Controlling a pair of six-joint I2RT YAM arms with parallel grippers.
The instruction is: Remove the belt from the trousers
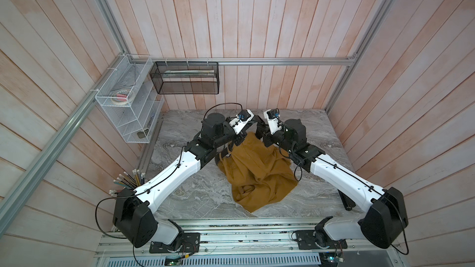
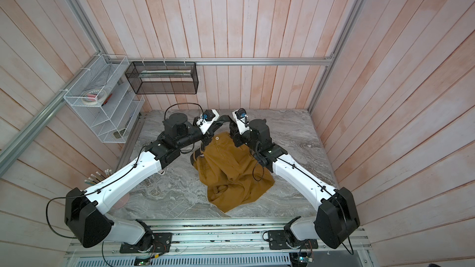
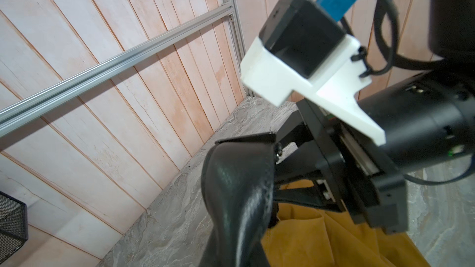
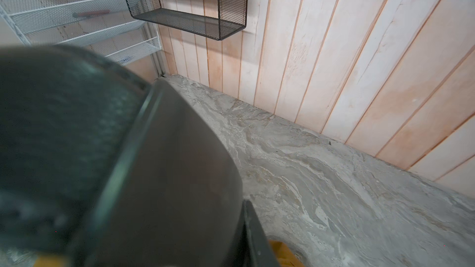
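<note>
The belt (image 3: 236, 188) rose as a black arch above the far middle of the table (image 1: 195, 196), its upper end caught between the fingers of the right gripper (image 3: 277, 168), which was grasping it. In both top views a short dark stretch of it (image 2: 224, 119) bridged the gap between the 2 wrists. Another dark curve (image 1: 219, 160) showed at the waist edge under the left arm.

The trousers (image 1: 257, 173) hung from that height at the waist and slumped in a crumpled heap toward the near side of the table.

Both arms reached forward from the near rail with elbows out and wrists turned inward, so the 2 grippers met almost nose to nose. The left gripper (image 1: 240, 138) was clenched. The strap hid its fingers in the left wrist view, so what it pinched could not be told.

The right wrist view was half filled by a dark blur close to the lens, with only a corner of mustard cloth (image 4: 280, 254) showing.
</note>
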